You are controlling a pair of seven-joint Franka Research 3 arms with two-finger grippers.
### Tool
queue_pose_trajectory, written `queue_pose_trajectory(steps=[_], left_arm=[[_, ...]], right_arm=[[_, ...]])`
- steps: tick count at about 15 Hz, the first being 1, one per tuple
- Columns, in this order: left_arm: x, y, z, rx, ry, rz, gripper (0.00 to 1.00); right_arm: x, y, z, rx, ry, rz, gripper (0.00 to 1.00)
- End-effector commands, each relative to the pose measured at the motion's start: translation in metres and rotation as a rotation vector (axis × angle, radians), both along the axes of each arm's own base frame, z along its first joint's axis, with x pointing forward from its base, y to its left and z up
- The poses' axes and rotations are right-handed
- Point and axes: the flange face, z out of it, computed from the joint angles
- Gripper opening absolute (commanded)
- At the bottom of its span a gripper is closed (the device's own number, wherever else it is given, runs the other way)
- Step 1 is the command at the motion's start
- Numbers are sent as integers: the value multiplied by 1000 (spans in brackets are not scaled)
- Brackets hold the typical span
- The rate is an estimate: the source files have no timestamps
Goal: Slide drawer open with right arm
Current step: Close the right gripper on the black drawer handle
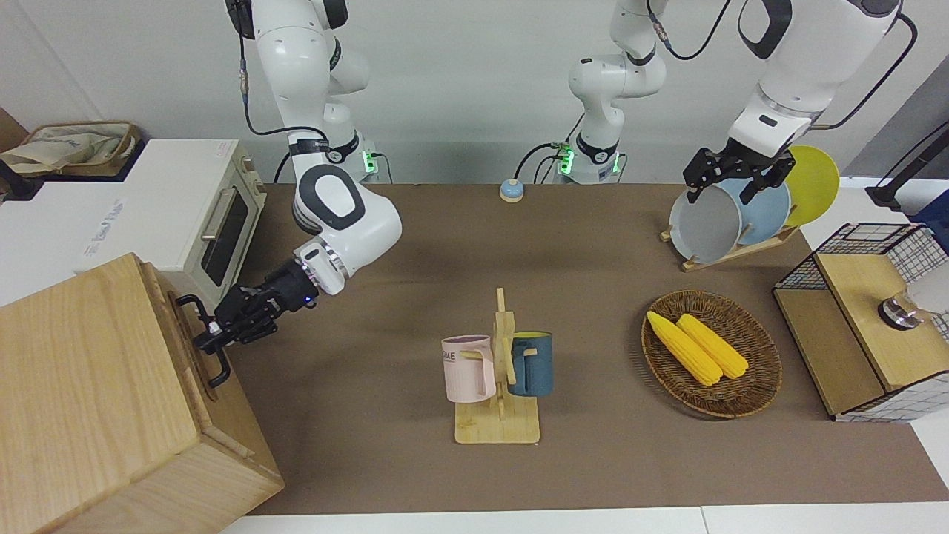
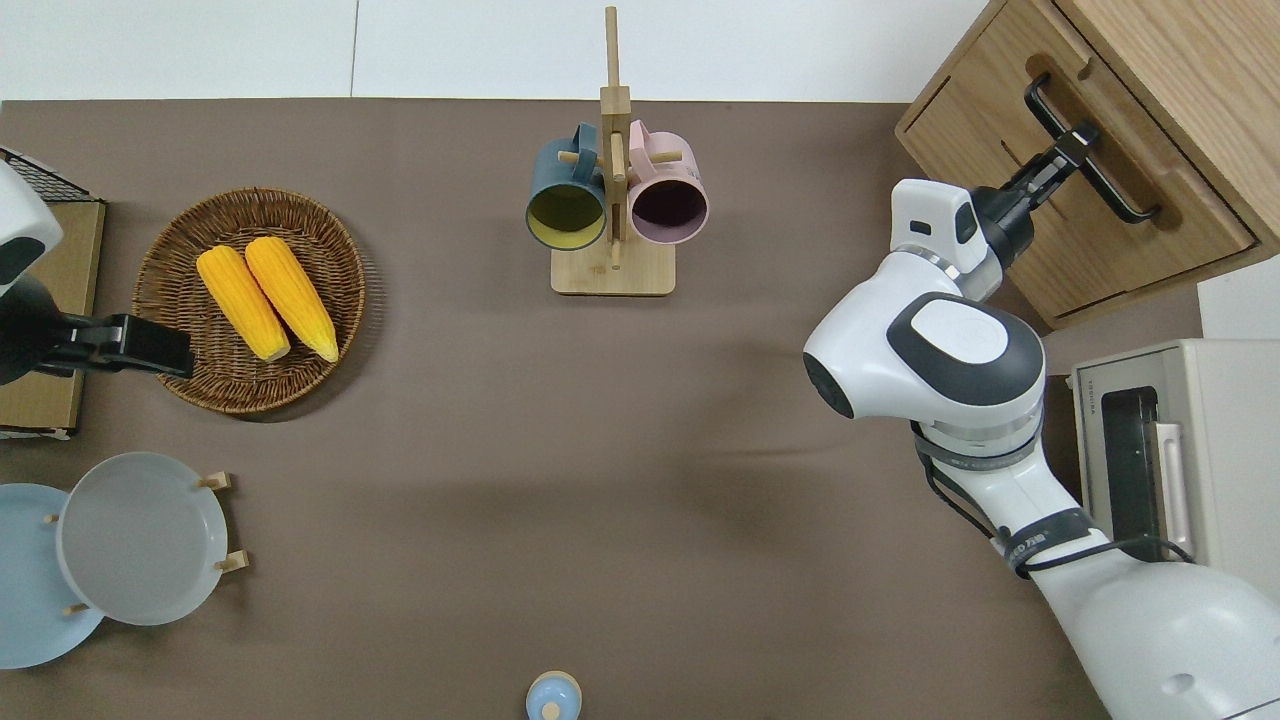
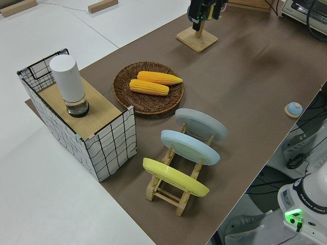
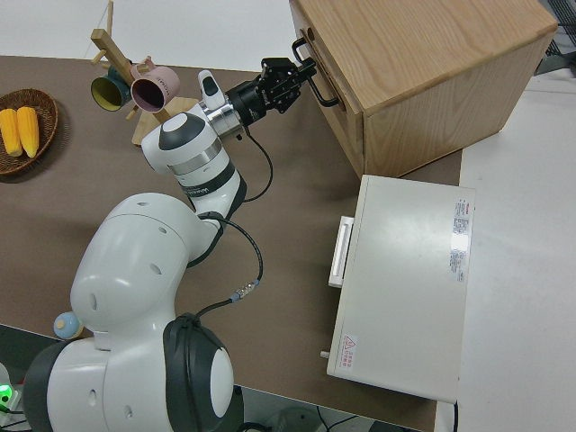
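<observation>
Pale wood drawer [image 2: 1080, 190] with its black bar handle [image 2: 1090, 150] sits flush in the cabinet [image 2: 1180, 60] at the desk's two o'clock corner in the overhead view. Right arm [image 2: 950, 350] stretches out low, its pincer [image 2: 1078, 143] clamped on that handle; left arm parked.

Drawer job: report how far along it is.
Done: the right gripper has reached the drawer's black bar handle and sits at its middle. In hand: securing the grip. Left: the drawer looks flush with the wooden cabinet, so the pull remains. The left arm is parked.
</observation>
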Motion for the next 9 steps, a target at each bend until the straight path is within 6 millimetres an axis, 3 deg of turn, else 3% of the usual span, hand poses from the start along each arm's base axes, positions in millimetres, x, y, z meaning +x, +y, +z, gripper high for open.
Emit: queue_pose_trajectory(steps=[1,5,9], left_arm=[[-3,-2,6,19,3,5,993],[-3,-2,5,19,4,5,993],[-3,-2,5,19,4,5,993]], right_arm=[[5,5,5,-28,-12,27,0],[2,16,6,-27,-21,25,0],[-10,49,8,-24,-41,-25,0]])
